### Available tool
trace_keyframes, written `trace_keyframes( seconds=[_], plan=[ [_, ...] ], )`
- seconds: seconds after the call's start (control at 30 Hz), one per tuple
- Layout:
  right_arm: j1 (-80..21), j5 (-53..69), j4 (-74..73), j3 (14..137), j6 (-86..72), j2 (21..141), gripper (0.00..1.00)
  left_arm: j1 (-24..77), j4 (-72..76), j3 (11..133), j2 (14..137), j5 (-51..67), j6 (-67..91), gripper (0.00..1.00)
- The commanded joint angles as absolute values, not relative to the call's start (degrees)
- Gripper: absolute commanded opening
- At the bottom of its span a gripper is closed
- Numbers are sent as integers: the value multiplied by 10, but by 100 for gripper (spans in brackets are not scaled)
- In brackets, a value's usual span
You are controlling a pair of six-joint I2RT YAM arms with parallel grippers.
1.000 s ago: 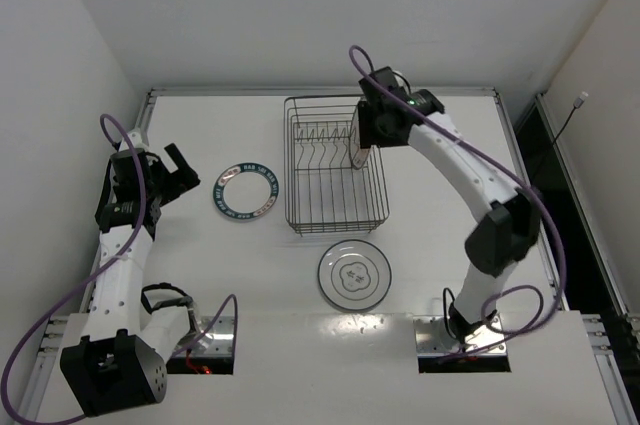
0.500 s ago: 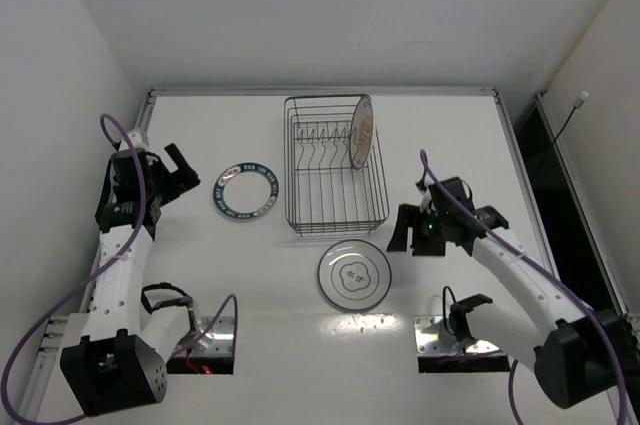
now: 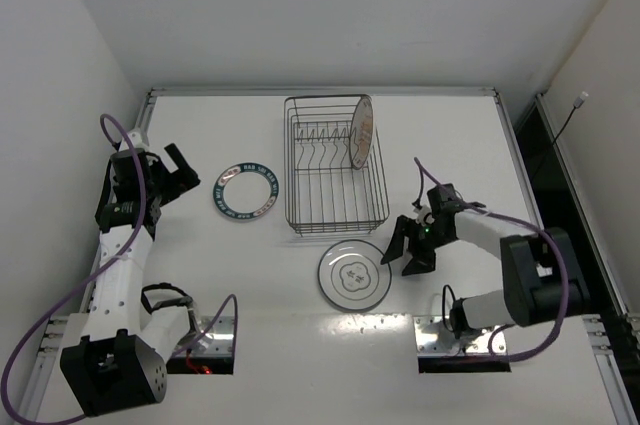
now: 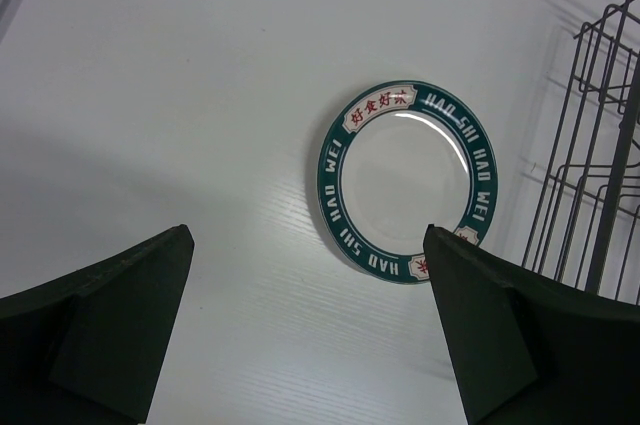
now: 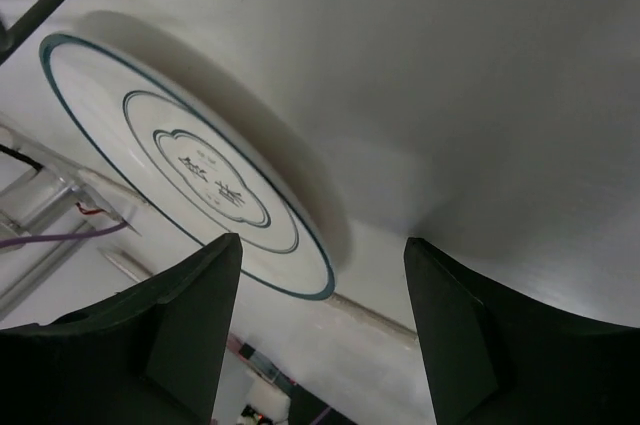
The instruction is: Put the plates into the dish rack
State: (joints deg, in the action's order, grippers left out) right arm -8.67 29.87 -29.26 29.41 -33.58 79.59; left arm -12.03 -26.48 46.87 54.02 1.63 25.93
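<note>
The dish rack [image 3: 335,170] stands at the table's middle. The orange sunburst plate [image 3: 362,133] stands upright in its right end. The teal-banded plate [image 3: 246,191] lies flat left of the rack and also shows in the left wrist view [image 4: 335,185]. The pale plate with the flower outline [image 3: 353,274] lies flat in front of the rack and also shows in the right wrist view [image 5: 190,180]. My left gripper [image 3: 180,167] is open and empty, left of the teal plate [image 4: 310,345]. My right gripper [image 3: 404,253] is open and empty, low beside the flower plate's right rim [image 5: 320,335].
The rack's wires [image 4: 600,165] stand at the right edge of the left wrist view. The table's raised rim [image 3: 320,92] runs along the back. The arm bases' mounts [image 3: 465,340] sit at the near edge.
My right arm has left the rack, with the orange plate standing in it, and swung down to the flower plate's right rim. My left arm has not moved.
</note>
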Motion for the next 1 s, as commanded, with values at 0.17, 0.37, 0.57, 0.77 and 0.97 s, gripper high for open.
trace_keyframes(
  seconds=[0.17,0.37,0.57,0.77,0.97],
  plan=[
    [-73,377,-179,282,-308,883,56,-116,-252,471,551,27,254,100],
    [-73,389,-200,313,-250,933,17,-116,-252,471,551,27,254,100],
    [-90,384,-247,331,-224,910,1,-116,-252,471,540,17,254,100],
    [-112,321,-329,337,-219,787,0,-116,-252,471,540,11,254,100],
    [-146,279,-431,391,-257,629,0,-116,-252,471,540,6,254,100]
  ],
)
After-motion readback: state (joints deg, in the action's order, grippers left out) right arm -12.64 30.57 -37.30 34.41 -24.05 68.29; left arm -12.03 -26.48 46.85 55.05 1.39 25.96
